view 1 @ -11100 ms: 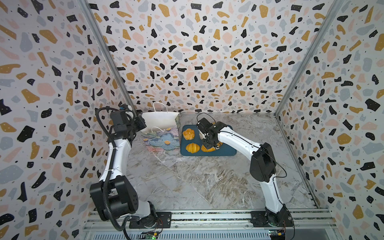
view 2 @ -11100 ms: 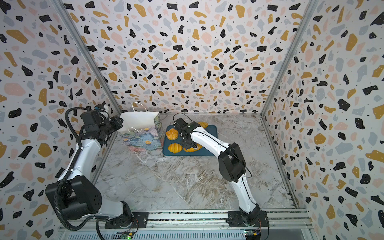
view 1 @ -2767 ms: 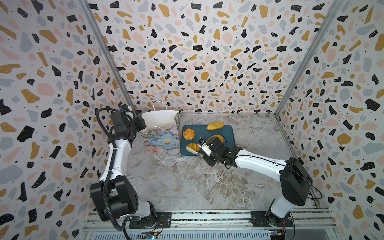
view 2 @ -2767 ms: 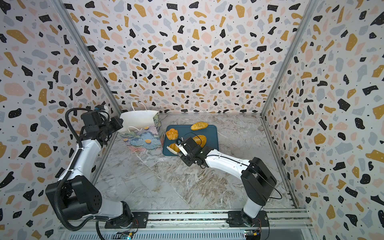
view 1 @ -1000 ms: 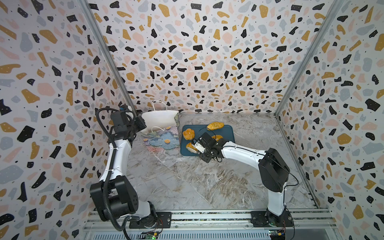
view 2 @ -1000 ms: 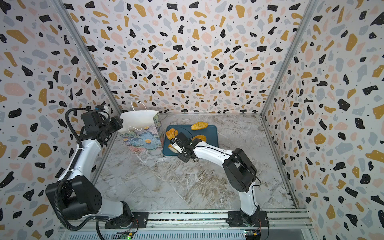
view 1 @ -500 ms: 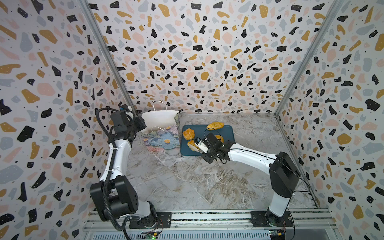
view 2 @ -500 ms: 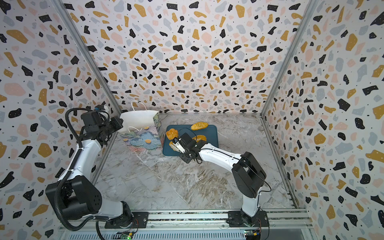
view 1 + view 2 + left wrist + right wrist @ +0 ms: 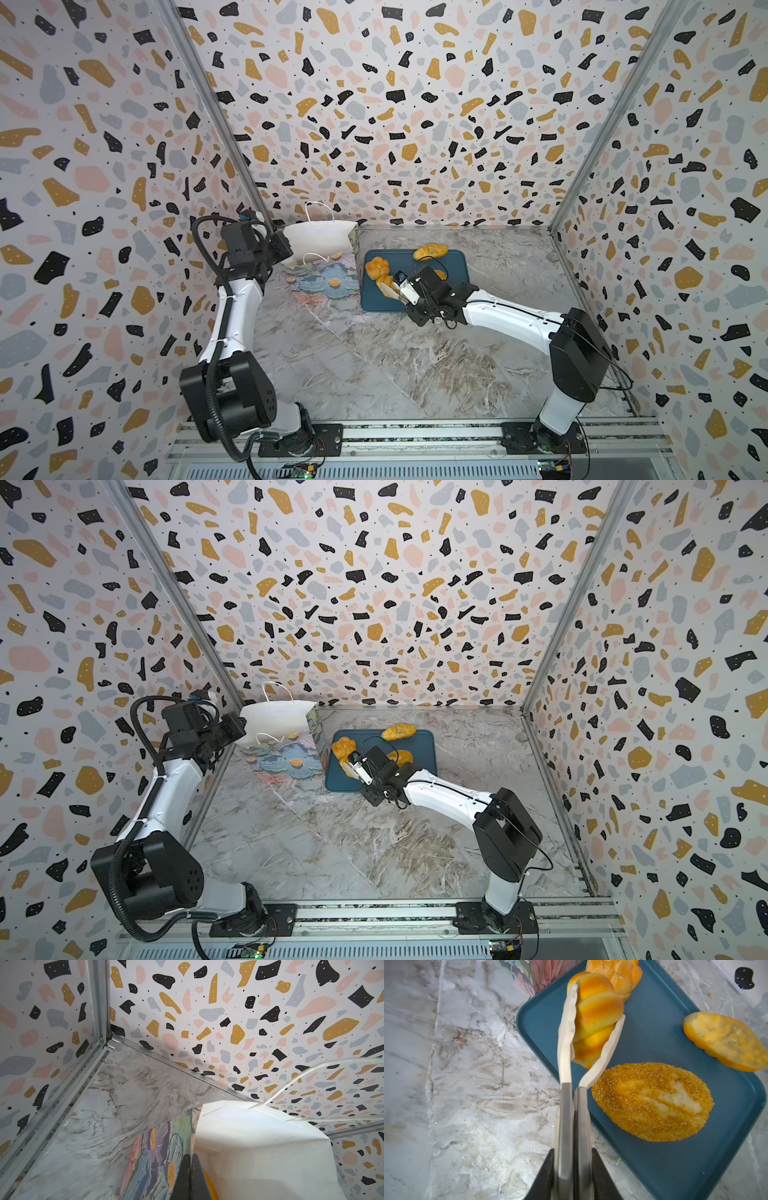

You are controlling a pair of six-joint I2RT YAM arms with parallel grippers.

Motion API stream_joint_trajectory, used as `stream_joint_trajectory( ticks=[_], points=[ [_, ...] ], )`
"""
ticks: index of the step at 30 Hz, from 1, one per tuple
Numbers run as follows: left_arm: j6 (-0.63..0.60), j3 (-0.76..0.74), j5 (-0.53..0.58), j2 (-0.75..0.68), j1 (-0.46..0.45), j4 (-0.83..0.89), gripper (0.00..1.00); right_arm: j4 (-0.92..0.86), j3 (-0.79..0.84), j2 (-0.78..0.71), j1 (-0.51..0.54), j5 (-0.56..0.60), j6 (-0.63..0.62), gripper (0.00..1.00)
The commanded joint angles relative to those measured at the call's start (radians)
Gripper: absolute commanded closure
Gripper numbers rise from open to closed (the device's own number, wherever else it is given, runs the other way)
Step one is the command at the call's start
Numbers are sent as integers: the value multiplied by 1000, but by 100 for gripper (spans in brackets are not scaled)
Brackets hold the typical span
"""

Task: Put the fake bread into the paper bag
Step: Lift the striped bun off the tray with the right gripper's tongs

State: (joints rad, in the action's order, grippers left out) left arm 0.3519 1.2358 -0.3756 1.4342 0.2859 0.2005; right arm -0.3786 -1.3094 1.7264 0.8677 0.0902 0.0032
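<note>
One ridged roll (image 9: 596, 1012) | long axis along tongs (image 9: 565, 1105) | tongs open to roll's width, clamping it

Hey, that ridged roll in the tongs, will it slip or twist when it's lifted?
The ridged roll looks glossy, so it may slip. The tongs touch only its two sides, so it might pivot between them.

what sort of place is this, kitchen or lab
Likely a robot test cell, not a kitchen: terrazzo-print walls box in a marble-look tabletop, left arm and right arm are bolted to a rail, toy bread sits on a blue tray.
</note>
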Motion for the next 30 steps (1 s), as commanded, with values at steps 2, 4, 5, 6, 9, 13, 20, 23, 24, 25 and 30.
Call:
stream_joint_trajectory(
  ticks=[2, 4, 5, 6, 9, 13, 20, 23, 24, 25, 30],
  points=[
    [-7, -7, -5, -17, 1, -24, 100, 70, 12, -88, -4, -13, 40, 79],
    [-7, -7, -3, -18, 2, -24, 100, 78, 21, -96, -7, -12, 48, 79],
    [-8, -6, -4, -19, 1, -24, 100, 80, 25, -99, -8, -12, 51, 80],
    [-8, -6, -4, -20, 1, -24, 100, 84, 27, -102, -9, -12, 54, 80],
    [-8, -7, -3, -19, 2, -24, 100, 96, 34, -113, -10, -13, 61, 81],
    [-6, -8, -4, -19, 1, -26, 100, 106, 41, -125, -12, -15, 68, 81],
    [-8, -7, -3, -20, 2, -24, 100, 127, 36, -147, -13, -17, 75, 81],
    [-7, -6, -3, -20, 1, -24, 100, 125, 16, -153, -14, -21, 73, 82],
    [-8, -8, -2, -21, 2, -24, 100, 125, 10, -155, -14, -21, 72, 82],
    [-7, -8, -2, -20, 1, -24, 100, 122, 3, -158, -13, -24, 71, 81],
    [-7, -8, -2, -22, 1, -24, 100, 120, -37, -162, -14, -28, 71, 81]
  ],
)
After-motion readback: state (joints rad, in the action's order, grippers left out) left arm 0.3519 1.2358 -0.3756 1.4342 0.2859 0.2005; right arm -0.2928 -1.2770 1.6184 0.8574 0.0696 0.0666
